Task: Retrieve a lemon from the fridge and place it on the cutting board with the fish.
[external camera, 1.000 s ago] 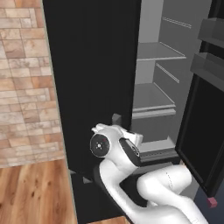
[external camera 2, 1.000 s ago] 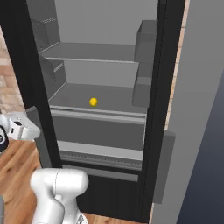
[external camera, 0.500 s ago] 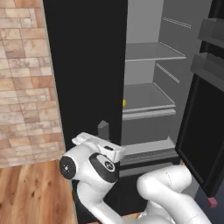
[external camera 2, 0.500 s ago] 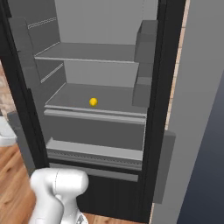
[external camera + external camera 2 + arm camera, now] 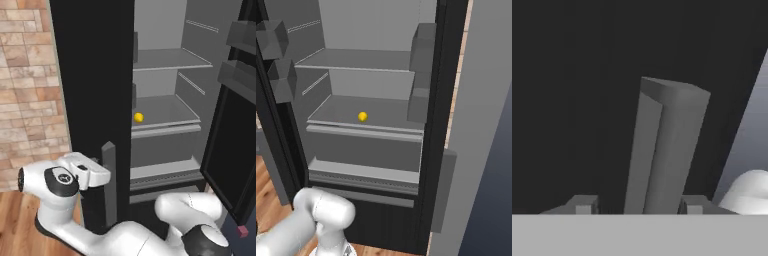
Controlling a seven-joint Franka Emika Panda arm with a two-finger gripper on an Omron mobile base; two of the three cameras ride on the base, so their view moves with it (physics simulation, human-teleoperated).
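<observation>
One lemon (image 5: 138, 117) sits on the middle shelf (image 5: 167, 112) of the fridge (image 5: 95, 90), near that shelf's front edge, well clear of the arm. Left base view: the left door (image 5: 92, 75) stands swung out toward the camera, its grey bar handle (image 5: 109, 185) upright in front of the gripper (image 5: 102, 167). The hand is pressed in at the bar's top end, its fingers open around the bar. The right door (image 5: 235, 135) also hangs open, so the interior is exposed.

Right base view: lemon (image 5: 362, 116) alone on the shelf (image 5: 366, 112), door bins (image 5: 421, 75) to its right, drawer (image 5: 363, 150) shut below. Nothing blocks a straight reach from the front.

Hand view: the handle (image 5: 667, 145) rises between the two fingertips (image 5: 582, 206), one each side, with a clear gap between the left one and the bar. Claw looks open around the handle, judging by the clear gap on the left. Board and fish are elsewhere; placing is not yet begun.
</observation>
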